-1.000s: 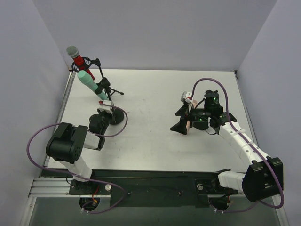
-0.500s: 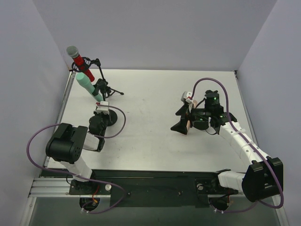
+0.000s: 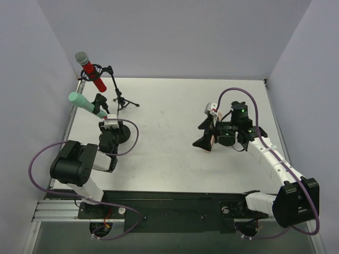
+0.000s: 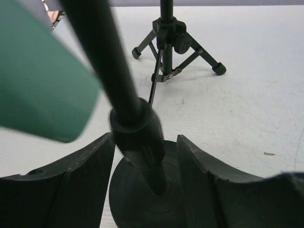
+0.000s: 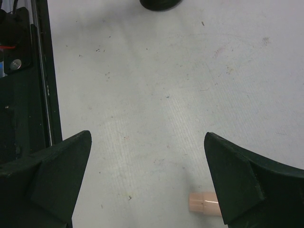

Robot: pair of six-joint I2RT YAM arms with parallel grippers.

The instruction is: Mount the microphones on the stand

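The left end effector is seen open, its fingers set either side of the pole collar of the round-base stand, with a gap visible on the right side of the collar; whether the left finger touches it cannot be told. The stand's disc base is seen just below and between the fingers, resting on the bench. The mint-green microphone is carried in the clip at the top of this stand, tilted, head toward the left wall. Just behind, the tripod stand is placed near the back-left corner, and the red microphone is held in its clip, grey mesh head up. The right end effector is spread wide open over the right half of the bench, with nothing gripped. The peach-pink microphone is seen lying on the bench, only one end showing, just beside the right finger and mostly hidden under it.
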